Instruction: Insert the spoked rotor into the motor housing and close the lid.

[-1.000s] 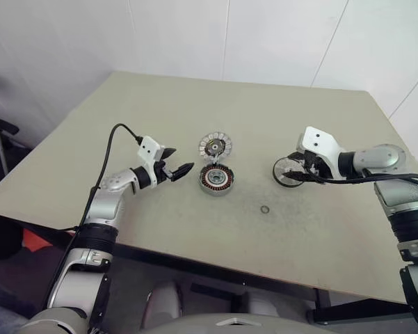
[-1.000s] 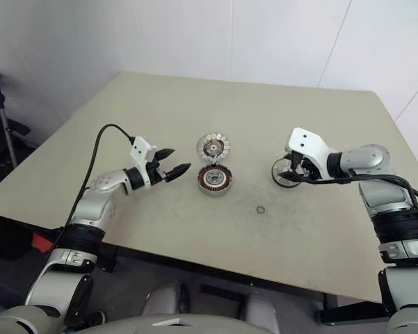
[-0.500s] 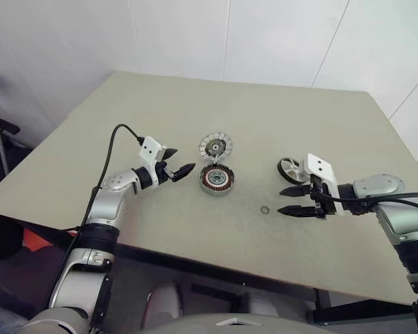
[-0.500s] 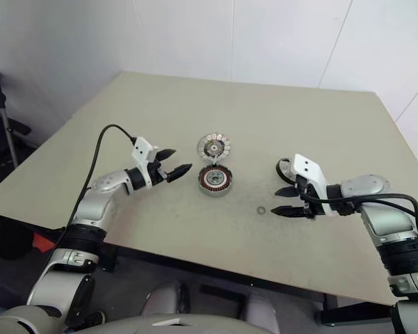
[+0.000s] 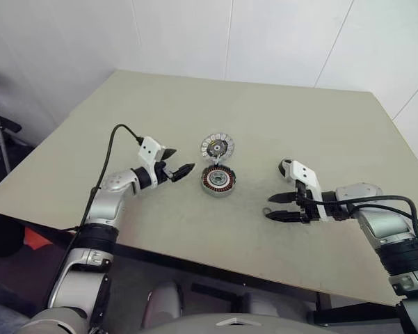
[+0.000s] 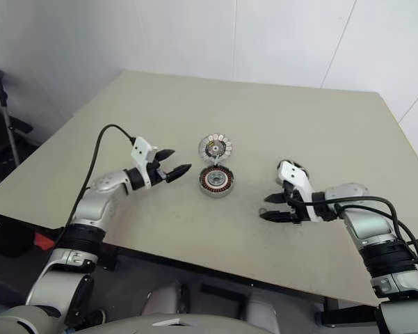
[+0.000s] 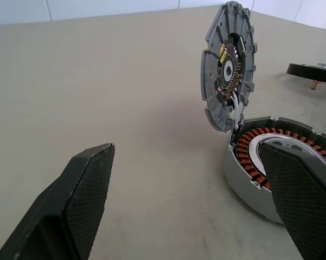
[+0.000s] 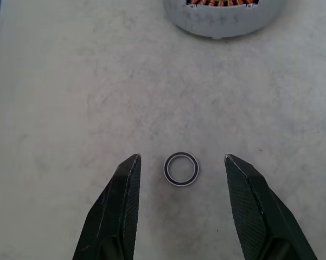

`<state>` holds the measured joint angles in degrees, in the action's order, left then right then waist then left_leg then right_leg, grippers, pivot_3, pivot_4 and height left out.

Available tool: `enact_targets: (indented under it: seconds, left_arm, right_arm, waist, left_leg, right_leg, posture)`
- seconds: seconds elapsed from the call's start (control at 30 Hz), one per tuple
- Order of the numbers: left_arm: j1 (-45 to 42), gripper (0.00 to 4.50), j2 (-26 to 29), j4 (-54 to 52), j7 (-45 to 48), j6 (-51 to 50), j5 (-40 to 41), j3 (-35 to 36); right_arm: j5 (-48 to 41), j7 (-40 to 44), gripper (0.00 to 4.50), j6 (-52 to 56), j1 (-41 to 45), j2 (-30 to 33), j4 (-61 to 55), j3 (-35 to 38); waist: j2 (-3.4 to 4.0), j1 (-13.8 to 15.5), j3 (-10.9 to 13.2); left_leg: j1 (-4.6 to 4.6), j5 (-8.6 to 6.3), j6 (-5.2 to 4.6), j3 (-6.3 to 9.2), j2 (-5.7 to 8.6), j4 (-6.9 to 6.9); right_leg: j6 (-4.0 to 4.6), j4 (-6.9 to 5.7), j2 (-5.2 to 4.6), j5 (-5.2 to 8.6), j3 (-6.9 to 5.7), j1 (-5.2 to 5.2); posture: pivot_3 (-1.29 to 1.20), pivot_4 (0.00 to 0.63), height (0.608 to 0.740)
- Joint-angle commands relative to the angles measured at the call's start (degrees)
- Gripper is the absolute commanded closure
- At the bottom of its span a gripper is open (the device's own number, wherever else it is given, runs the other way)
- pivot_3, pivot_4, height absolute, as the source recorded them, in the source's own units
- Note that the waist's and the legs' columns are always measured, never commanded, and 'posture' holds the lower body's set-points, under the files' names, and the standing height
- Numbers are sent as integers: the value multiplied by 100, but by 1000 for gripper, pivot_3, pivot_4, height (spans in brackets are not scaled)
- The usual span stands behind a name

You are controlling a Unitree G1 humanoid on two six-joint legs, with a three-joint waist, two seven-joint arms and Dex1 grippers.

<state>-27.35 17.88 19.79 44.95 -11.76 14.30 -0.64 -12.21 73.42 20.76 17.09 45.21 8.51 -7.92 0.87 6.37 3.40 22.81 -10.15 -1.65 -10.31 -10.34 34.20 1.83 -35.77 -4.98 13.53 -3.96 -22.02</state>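
Observation:
The motor housing (image 5: 217, 180), a grey puck with copper windings, lies mid-table. Its ribbed lid (image 5: 216, 147) stands upright on the far side, open. My left gripper (image 5: 179, 161) hovers open just left of the housing (image 7: 276, 162), pointing at it with nothing between its fingers. The spoked rotor (image 5: 284, 165) lies flat on the table to the right, partly hidden behind my right wrist; its dark rim (image 7: 313, 72) also shows in the left wrist view. My right gripper (image 5: 270, 207) is open and low over the table, nearer than the rotor, its fingers on either side of a tiny metal ring (image 8: 181, 169).
The beige table (image 5: 195, 97) has bare surface all round the parts. White walls stand behind its far edge. A black cable (image 5: 110, 149) loops up from my left forearm.
My right gripper has left the rotor's side, dropped and pulled back toward the near edge, and now straddles the tiny ring. The rotor has shifted slightly to the right; the housing and left gripper have not moved.

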Motion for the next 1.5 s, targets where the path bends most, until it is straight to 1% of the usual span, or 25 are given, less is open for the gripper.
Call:
enact_targets:
  seconds: [0.03, 0.13, 0.33, 0.7, 1.13, 1.2, 1.27, 1.37, 1.4, 1.5]
  left_arm:
    - [-67, 0, 56, -198, 22, 21, 36, 42]
    - [-86, 0, 65, -193, 30, 15, 32, 29]
    - [-126, 0, 92, -159, 63, 13, 22, 21]
    - [-137, 0, 133, -151, 99, -11, 4, 22]
    - [-162, 0, 156, -127, 108, 13, -14, 25]
    - [-170, 0, 159, -118, 107, 18, -18, 28]
    - [-185, 0, 161, -99, 108, 27, -22, 32]
    - [-197, 0, 162, -91, 106, 38, -27, 36]
    - [-205, 0, 161, -83, 106, 42, -29, 36]
    - [-221, 0, 156, -75, 107, 46, -31, 37]
  right_arm:
    - [86, -16, 1765, -294, 109, 2, 91, 0]
    - [192, -49, 1765, -534, 83, -29, 192, -25]
    - [319, -213, 1765, -666, 36, -81, 51, -65]
    - [325, -271, 1765, -658, -25, -98, -193, -114]
    - [483, -286, 1765, -679, -44, -64, 84, -189]
    - [487, -269, 2161, -660, -22, -66, 139, -196]
    - [498, -253, 2658, -665, 6, -63, 203, -204]
    - [576, -319, 3719, -784, 51, -58, 299, -207]
    - [605, -340, 3898, -830, 66, -59, 329, -212]
    - [632, -363, 3900, -901, 97, -75, 405, -212]
  waist:
    - [0, 0, 0]
    - [0, -1, 0]
    - [0, -2, 0]
    - [0, -2, 0]
    - [0, -2, 0]
    - [0, -2, 0]
    - [0, -1, -1]
    - [0, 2, -1]
    - [0, 3, -1]
    - [0, 3, -1]
  left_leg:
    - [0, 0, 0, 0, 0, 0]
    - [-2, 1, 1, 0, -1, 1]
    - [-2, 1, 1, 0, 0, 1]
    - [-3, 1, 1, 0, -1, 1]
    - [-5, 1, 1, 0, 0, 2]
    - [-7, 1, 0, 0, 0, 2]
    - [-12, 1, 1, 0, 0, 2]
    - [-23, 1, 1, 1, -1, 2]
    - [-26, 0, 1, 1, -1, 1]
    - [-33, 0, 1, 1, 0, 1]
  right_leg:
    - [0, 0, 0, 0, 0, 0]
    - [0, -1, 0, 0, 0, 2]
    - [0, -1, 0, 0, 0, 2]
    - [0, -2, 0, 0, 0, 2]
    - [0, -2, 0, 0, 0, 6]
    - [0, -2, 0, 0, 0, 8]
    - [0, -2, 0, 0, 0, 13]
    - [0, -1, 0, 0, 0, 26]
    - [0, -1, 0, 0, 0, 28]
    - [0, 1, 0, 0, 0, 38]
  posture:
    - [0, 0, 740]
    - [0, 0, 740]
    - [0, 0, 740]
    - [0, 0, 740]
    - [0, 0, 740]
    - [0, 0, 740]
    - [0, 0, 740]
    - [0, 0, 740]
    - [0, 0, 740]
    - [0, 0, 740]
